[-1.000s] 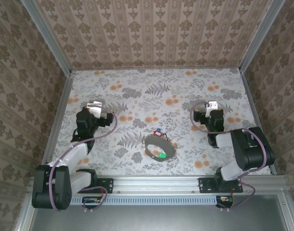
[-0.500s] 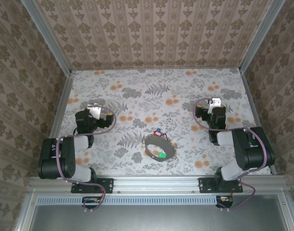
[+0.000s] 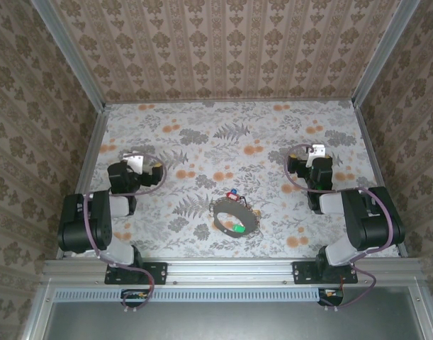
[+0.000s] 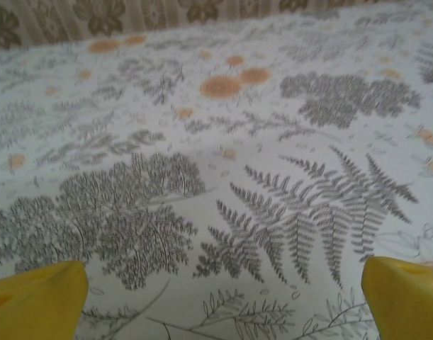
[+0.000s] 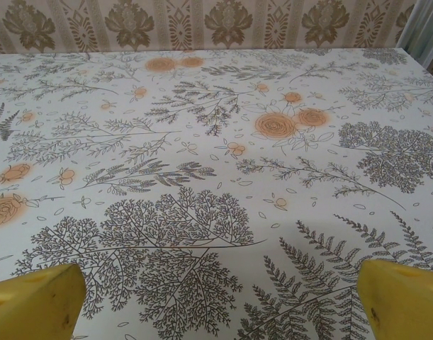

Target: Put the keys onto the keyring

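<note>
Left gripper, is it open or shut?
Open. On the left gripper, yellow fingers sit far apart, table showing between them.

Light even, diffuse, moderately bright; shadows faint. Left wrist picture is soft: table point(image 4: 223, 163) blurs ahead of the left gripper point(image 4: 223, 301), whose yellow fingertips point(image 4: 39, 297) are defocused.

To me the surface point(image 3: 202, 134) looks matt printed cloth, the yellow fingertips point(image 5: 39, 301) smooth plastic, the frame rail point(image 3: 230, 265) dull metal.
</note>
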